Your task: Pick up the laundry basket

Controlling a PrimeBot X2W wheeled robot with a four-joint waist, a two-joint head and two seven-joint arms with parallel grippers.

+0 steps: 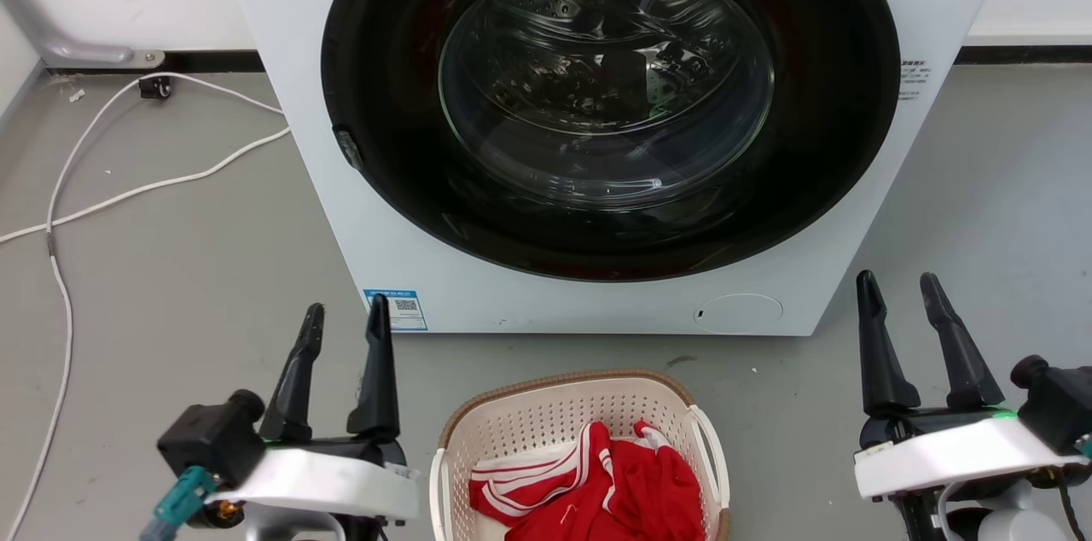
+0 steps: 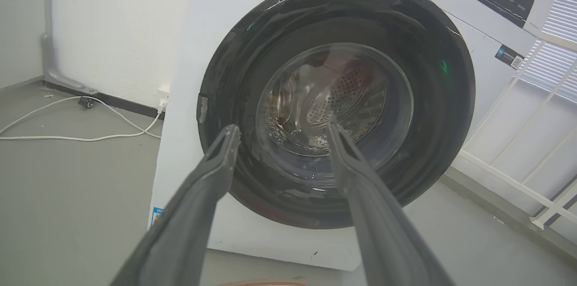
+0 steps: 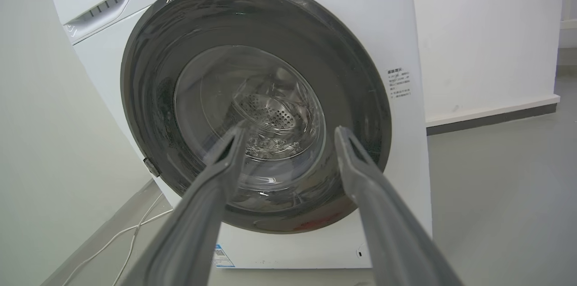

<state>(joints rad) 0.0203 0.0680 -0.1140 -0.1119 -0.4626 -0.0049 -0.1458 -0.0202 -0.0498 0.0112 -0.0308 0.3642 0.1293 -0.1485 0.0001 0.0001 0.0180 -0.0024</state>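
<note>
Laundry basket (image 1: 546,417): smooth cream perforated plastic w/ brown woven-look rim. Cloth (image 1: 623,494) inside: soft red fabric. Washer door (image 1: 384,140): glossy black, clear glass centre. Floor (image 1: 171,285): matt grey.

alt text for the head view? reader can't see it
A cream laundry basket holding red-and-white clothing sits on the grey floor in front of a white front-loading washing machine. The left claw and right claw, both open, stand either side of the basket, touching nothing.

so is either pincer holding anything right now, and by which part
Nothing is held. The left pincer and the right pincer are both open and empty, one on either side of the laundry basket.
</note>
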